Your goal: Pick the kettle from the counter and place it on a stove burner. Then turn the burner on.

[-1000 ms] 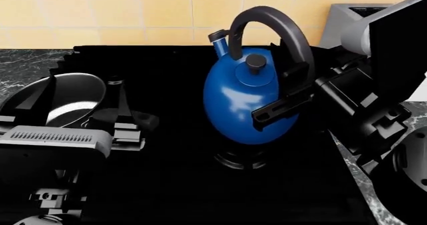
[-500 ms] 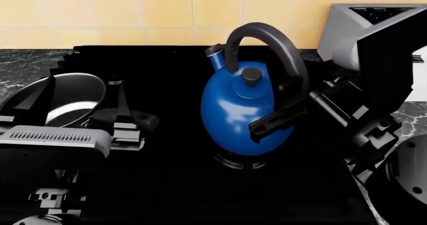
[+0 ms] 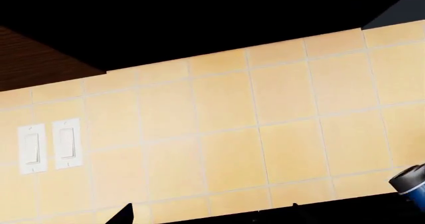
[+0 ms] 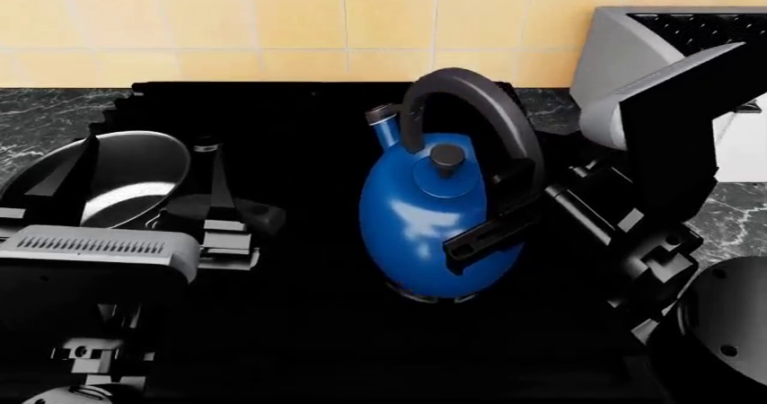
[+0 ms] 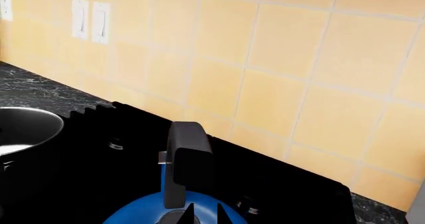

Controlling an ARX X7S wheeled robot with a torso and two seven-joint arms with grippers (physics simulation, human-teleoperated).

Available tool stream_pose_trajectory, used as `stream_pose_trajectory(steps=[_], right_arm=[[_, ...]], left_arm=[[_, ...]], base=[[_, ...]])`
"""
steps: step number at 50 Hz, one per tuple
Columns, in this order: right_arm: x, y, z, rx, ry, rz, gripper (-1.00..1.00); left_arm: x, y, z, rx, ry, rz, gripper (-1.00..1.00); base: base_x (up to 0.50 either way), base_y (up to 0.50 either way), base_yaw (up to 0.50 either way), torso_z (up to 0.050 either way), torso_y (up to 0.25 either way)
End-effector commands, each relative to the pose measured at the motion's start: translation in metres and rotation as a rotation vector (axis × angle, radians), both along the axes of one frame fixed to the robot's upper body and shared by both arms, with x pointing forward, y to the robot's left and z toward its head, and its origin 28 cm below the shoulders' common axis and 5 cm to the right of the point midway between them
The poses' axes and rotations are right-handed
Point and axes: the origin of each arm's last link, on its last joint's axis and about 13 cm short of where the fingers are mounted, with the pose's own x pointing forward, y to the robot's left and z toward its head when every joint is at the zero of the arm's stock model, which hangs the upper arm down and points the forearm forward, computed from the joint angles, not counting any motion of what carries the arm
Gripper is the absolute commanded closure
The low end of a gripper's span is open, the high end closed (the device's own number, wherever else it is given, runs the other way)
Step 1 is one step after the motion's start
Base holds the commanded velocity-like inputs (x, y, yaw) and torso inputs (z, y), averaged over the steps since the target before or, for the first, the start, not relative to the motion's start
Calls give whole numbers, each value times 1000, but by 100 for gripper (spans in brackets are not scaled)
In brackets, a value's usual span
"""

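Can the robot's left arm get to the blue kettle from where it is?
Probably, though not easily: the left gripper sits low beside the saucepan, well apart from the kettle. Bare stove top lies between, but the right gripper already holds the handle.

Evenly lit, sharp renders — stovetop [image 4: 300, 332] crushed black.

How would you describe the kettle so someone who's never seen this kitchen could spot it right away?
Find the black stove top below the yellow tiled wall. Near its middle, right of the steel saucepan, sits the kettle, with the right gripper at its handle. It is the only glossy blue thing there: round-bodied, with a tall black arched handle, a black lid knob and a short spout.
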Motion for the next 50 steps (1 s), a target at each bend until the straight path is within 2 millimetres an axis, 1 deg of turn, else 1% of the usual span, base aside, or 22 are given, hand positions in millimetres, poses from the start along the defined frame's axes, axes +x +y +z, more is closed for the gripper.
stream_pose_trajectory(steps=[1,17,37,38,50], right_arm=[[4,-2,-3,13,-16,-28,100],[6,-4,-9,18,1,-32,100],[10,-2,-23,-8,39,-19,100],[9,-2,-22,-12,38,-16,-100],[7,0,-22,-27,41,11,-100]], left_arm=[[0,0,0,0,-1,0,-100],[-1,0,0,-1,-2,0,-100],[-1,0,0,-2,0,0,-100],[-1,0,0,-2,0,0,-100],[0,0,0,-2,-1,3,-100]], base=[[0,0,0,0,0],[0,0,0,1,1],[1,0,0,0,0],[0,0,0,0,0],[0,0,0,0,0]])
